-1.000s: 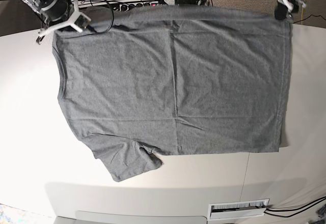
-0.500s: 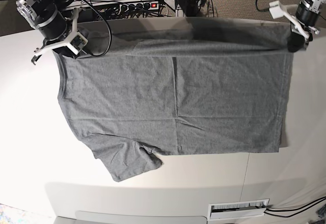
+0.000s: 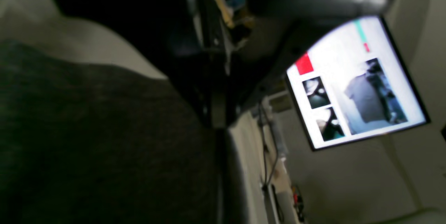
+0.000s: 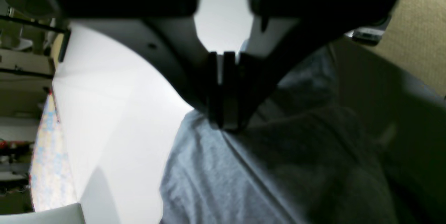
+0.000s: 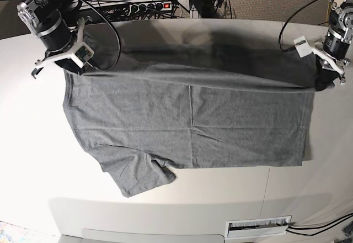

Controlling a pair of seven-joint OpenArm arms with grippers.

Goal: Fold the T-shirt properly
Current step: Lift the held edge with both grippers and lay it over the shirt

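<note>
The T-shirt [image 5: 187, 121] lies spread across the white table [image 5: 33, 143], filling the centre of the base view, with one sleeve pointing to the lower left. Since a second ago its far edge, then along the top of the frame, has been carried toward the middle; the raised fold line now runs from upper left to right at roughly a third of the way down, and a shadowed band of bare table shows behind it. In the inspector's judgement this is the first lengthwise fold in progress, far half being laid over near half, not yet set down.

The right gripper [image 5: 77, 61], at upper left, is closed on the shoulder-side corner; the right wrist view shows its jaws pinched together with grey cloth hanging from them. The left gripper [image 5: 325, 80], at the right edge, is likewise clamped on the hem-side corner.

A monitor [image 3: 355, 81] appears in the left wrist view, showing camera feeds and a red patch. No brand, label or legible writing is found anywhere.
</note>
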